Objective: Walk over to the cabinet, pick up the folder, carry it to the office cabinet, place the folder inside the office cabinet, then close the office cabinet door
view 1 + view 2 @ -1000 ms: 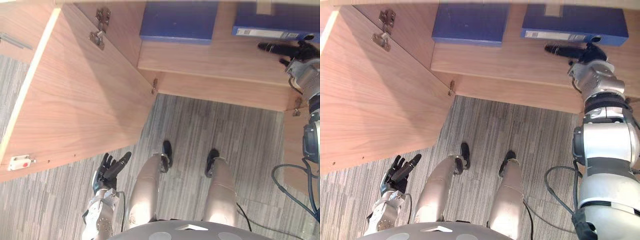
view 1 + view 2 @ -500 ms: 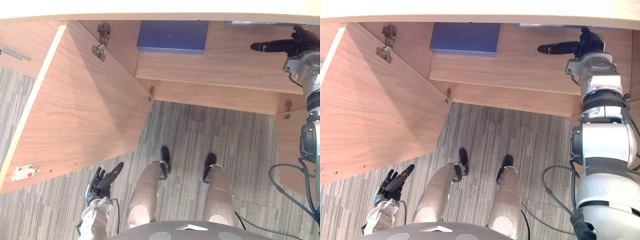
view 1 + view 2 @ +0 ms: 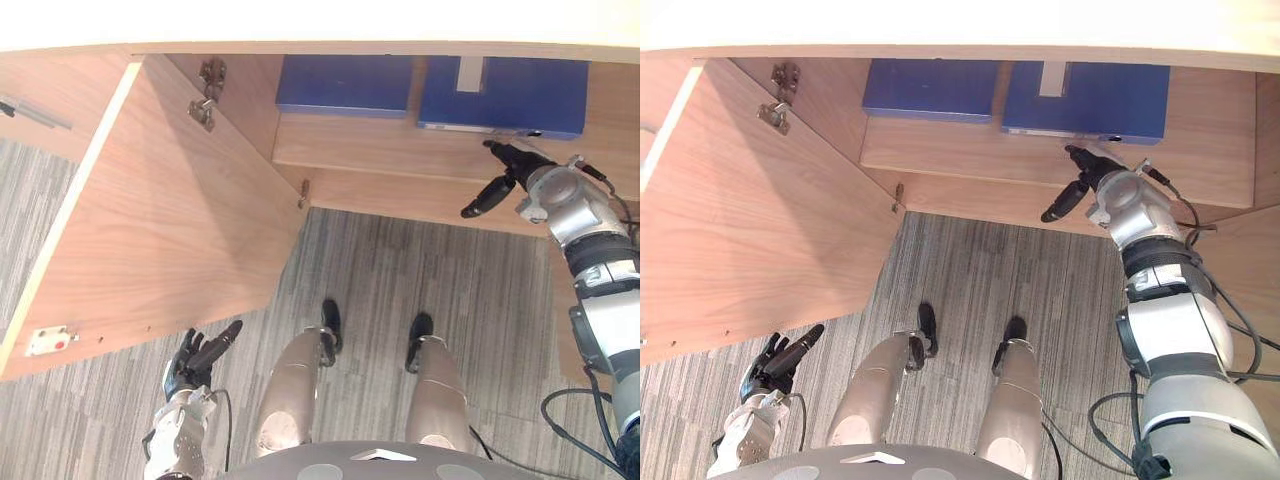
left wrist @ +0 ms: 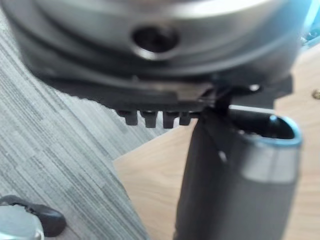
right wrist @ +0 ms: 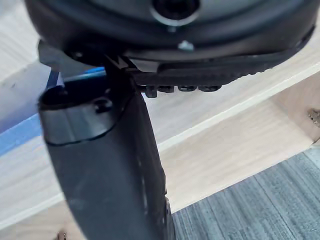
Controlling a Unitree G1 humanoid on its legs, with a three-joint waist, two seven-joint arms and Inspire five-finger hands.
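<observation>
**Left eye view: folder shelved, door not yet shut**

1. Dark left hand (image 3: 195, 362): low at the robot's side, near the lower edge of the open door. Fingers loosely straight, thumb out, holding nothing.
2. Grey striped carpet floor (image 3: 450, 260).
3. Light wood cabinet door (image 3: 170, 220): swung wide open on the left, hinges exposed.
4. Dark right hand (image 3: 515, 170): raised at the shelf's front edge. Fingers extended towards the folder, thumb spread downward, empty.
5. Light wood cabinet shelf (image 3: 380, 150).
6. Flat blue folder with a pale strip (image 3: 505, 95): lying on the shelf just beyond the right hand's fingertips; contact cannot be told.
7. Second plain blue folder (image 3: 345, 85): just beside it, to the left.

Status, judged: carrying and placing appear done. Remaining: withdraw the arm and close the door.
</observation>
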